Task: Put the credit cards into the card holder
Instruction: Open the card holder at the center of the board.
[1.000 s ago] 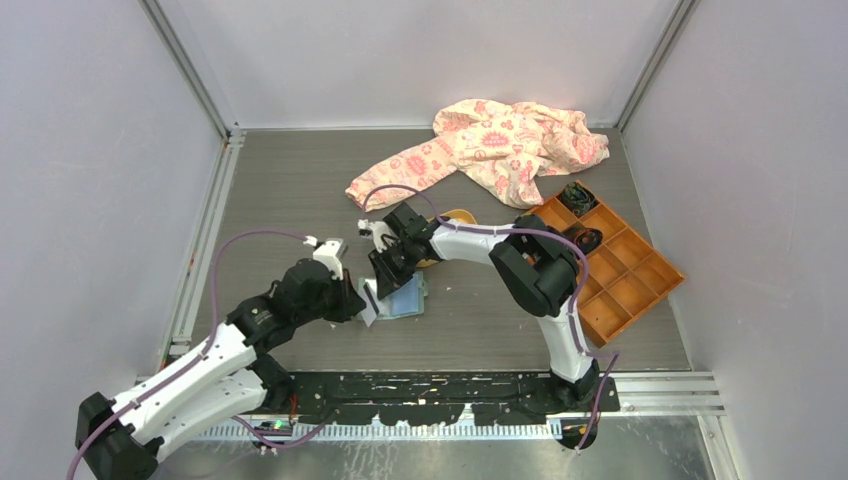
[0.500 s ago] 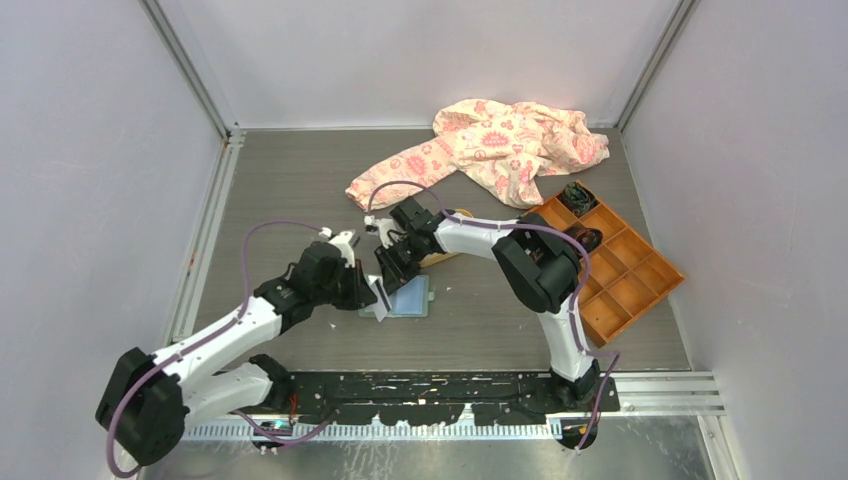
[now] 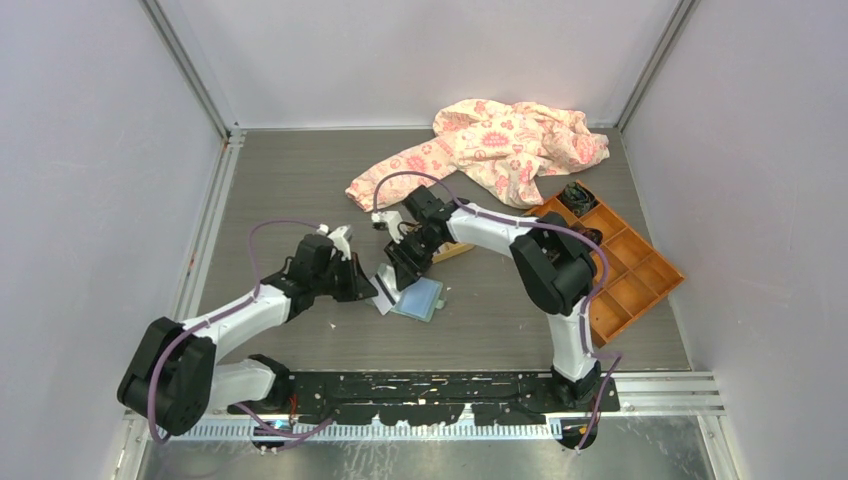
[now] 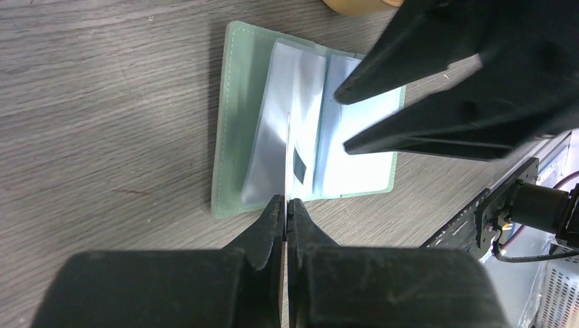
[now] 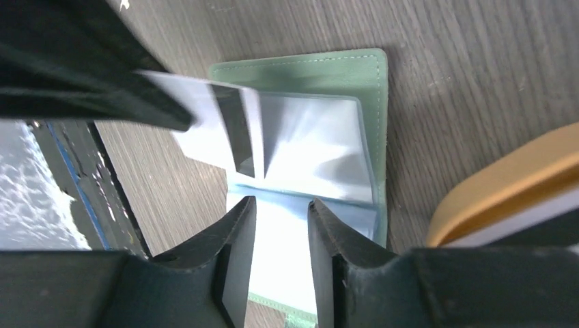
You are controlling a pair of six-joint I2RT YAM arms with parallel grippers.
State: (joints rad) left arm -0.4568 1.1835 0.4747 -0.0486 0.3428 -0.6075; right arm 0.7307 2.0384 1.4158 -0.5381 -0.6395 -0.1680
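Left gripper (image 4: 287,201): is pinching one credit card (image 5: 218,128) by its near end, jaws closed flat on it.
Card position: is sticking out ahead of the left fingertips, its striped far end hanging over the clear sleeves of the card holder (image 4: 266,130); contact not discernible.
Card orientation: is standing on edge, long axis running crosswise to the left fingers, dark stripe running lengthwise.
Holder position: is lying open mid-table (image 3: 290,190), sleeves up, just beside the orange oval tray (image 5: 505,184).
Right gripper (image 5: 280,205): is hovering with fingers a narrow gap apart, gripping nothing, tips pointing at the holder's pale blue inner page.
Count: two cards and one holder are showing.
Surroundings: patterned cloth (image 3: 490,145) and orange compartmented box (image 3: 620,270) are lying well apart from the holder.
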